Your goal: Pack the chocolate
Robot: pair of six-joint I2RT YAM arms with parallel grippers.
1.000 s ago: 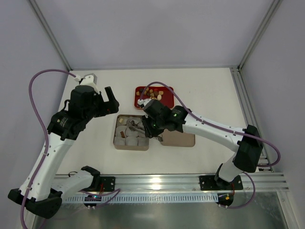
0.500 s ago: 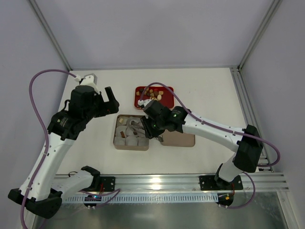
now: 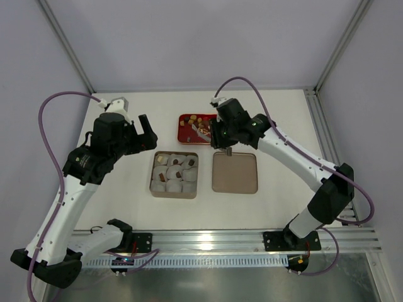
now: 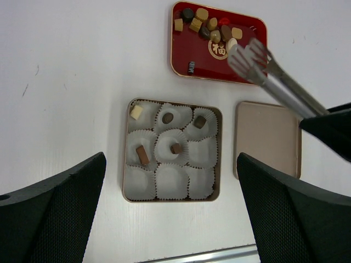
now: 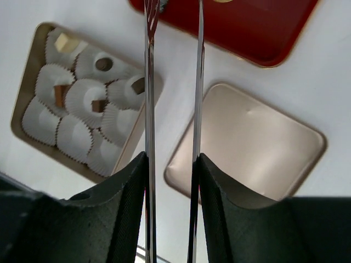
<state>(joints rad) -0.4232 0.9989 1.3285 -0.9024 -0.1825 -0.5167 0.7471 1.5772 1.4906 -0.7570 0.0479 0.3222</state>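
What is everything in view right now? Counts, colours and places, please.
table: one, white, under everything
tin: one, tan, square, centre of the table
paper cups: nine, white, filling the tin; four are empty
packed chocolates: five, four brown and one cream, one per cup in the tin's far and middle rows
red tray: one, beyond the tin
loose chocolates: about ten, dark brown, tan and cream, at the far end of the red tray
lid: one, tan, flat on the table right of the tin
tongs: one pair, silver, tips over the red tray
rail: one, silver, along the table's near edge
left hand: black, open, empty, raised above the tin
right hand: black, gripping the tongs
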